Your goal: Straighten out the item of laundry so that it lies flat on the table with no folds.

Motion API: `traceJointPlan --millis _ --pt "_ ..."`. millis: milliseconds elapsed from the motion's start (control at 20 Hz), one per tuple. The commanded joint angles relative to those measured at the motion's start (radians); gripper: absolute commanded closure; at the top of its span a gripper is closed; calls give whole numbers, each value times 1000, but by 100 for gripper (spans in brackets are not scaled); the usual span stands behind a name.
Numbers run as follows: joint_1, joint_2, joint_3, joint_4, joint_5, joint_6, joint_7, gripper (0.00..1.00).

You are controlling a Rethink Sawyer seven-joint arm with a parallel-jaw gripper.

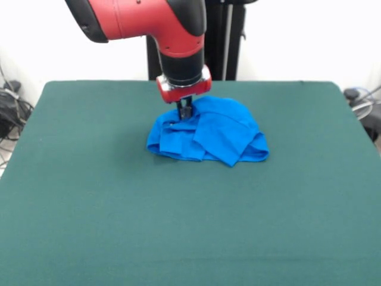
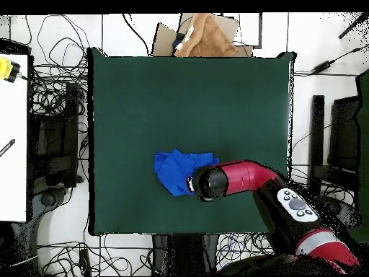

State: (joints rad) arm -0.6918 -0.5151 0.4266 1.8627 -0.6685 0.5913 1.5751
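Blue shirt bunched on the green table, tool at its edge.

We see the item of laundry (image 1: 208,136), a bright blue shirt, lying crumpled in overlapping folds just above the middle of the front view, on the table (image 1: 190,226). The tool (image 1: 185,111) comes down from the red arm (image 1: 149,21) at the upper left of the heap and touches the cloth there. Its fingers are closed, but we cannot tell whether they hold any fabric.

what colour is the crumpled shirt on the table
Bright blue T-shirt, no print showing; clearest in the front view.
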Motion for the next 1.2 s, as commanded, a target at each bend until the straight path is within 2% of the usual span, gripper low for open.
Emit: traceJointPlan --millis 50,300,600,850,1200 --pt "16 70 19 -18 -73 -98 -13 100" --pt "-4 125 25 -60 -81 -99 -54 100" --pt "-2 120 29 -57 -70 -84 -47 100" --pt "8 -53 72 46 10 -16 -22 100" --pt "30 -259 144 89 169 114 -22 100"
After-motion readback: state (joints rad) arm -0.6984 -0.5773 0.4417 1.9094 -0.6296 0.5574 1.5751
